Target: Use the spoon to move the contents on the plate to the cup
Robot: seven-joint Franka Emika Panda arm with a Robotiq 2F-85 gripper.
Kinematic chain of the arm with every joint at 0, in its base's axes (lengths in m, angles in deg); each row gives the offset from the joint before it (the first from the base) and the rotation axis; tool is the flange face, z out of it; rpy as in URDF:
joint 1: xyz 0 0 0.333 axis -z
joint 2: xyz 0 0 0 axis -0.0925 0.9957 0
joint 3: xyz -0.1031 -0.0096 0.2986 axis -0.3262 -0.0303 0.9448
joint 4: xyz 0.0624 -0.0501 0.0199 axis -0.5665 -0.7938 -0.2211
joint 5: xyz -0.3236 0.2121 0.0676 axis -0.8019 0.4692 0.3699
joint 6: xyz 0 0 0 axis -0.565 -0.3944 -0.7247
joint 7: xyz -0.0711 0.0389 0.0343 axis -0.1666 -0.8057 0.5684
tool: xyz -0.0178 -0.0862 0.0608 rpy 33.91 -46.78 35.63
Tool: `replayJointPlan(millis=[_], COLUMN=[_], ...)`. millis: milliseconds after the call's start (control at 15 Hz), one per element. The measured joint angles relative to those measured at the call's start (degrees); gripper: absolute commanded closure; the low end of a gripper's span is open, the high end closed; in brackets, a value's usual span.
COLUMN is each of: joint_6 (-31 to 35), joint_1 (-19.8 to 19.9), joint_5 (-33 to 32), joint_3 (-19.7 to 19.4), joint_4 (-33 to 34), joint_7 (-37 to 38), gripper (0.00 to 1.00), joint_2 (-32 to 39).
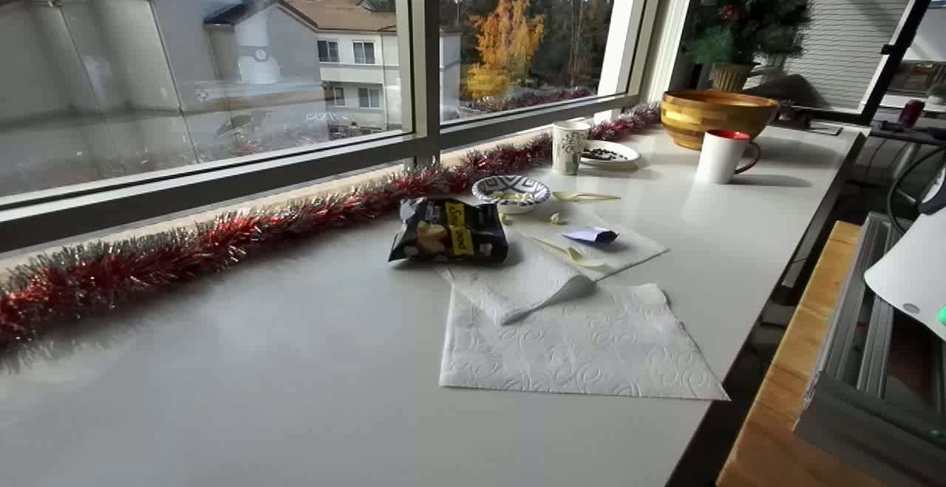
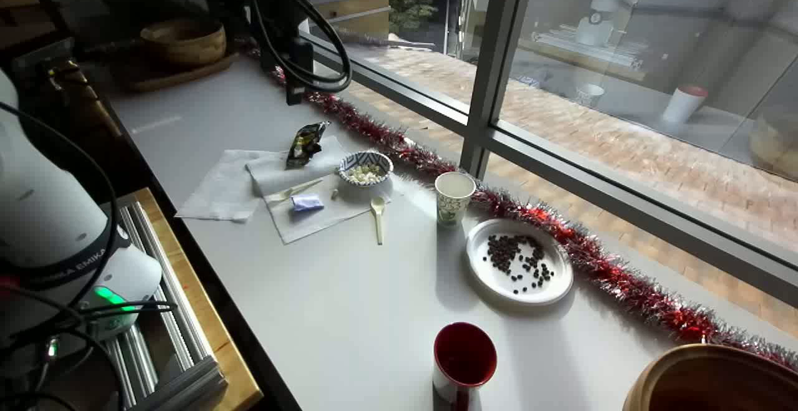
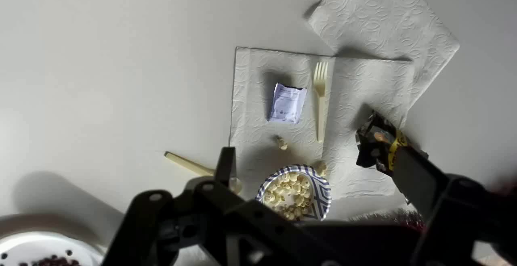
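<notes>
Ideally, the gripper (image 3: 317,157) — spread, seemingly empty in shadow — should straddle the spoon (image 2: 379,224) mid-handle, inside the table's (image 2: 349,311) window edge.

The table (image 1: 251,391) at lower left of an exterior view is smooth, softly shiny; the paper towels (image 1: 576,350), lower centre, are matt and embossed. The snack bag (image 1: 448,232) is glossy, crinkled; the tinsel (image 1: 229,250) at left, bristly and metallic; the bowl (image 1: 709,114), upper right, striped wood. In an exterior view, right of centre, the plate (image 2: 492,280) looks smooth, the cup (image 2: 450,204) like printed paper; mid-frame, the spoon (image 2: 379,222) looks plastic.
</notes>
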Motion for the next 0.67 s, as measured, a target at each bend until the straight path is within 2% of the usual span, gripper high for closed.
replayJointPlan(millis=[533, 667], joint_6=[0.01, 1.91], joint_1=[0.12, 0.02], joint_5=[0.0, -0.36], joint_3=[0.13, 0.62], joint_4=[0.0, -0.14], joint_7=[0.0, -3.34], gripper=[0.0, 0.0], joint_2=[0.01, 0.12])
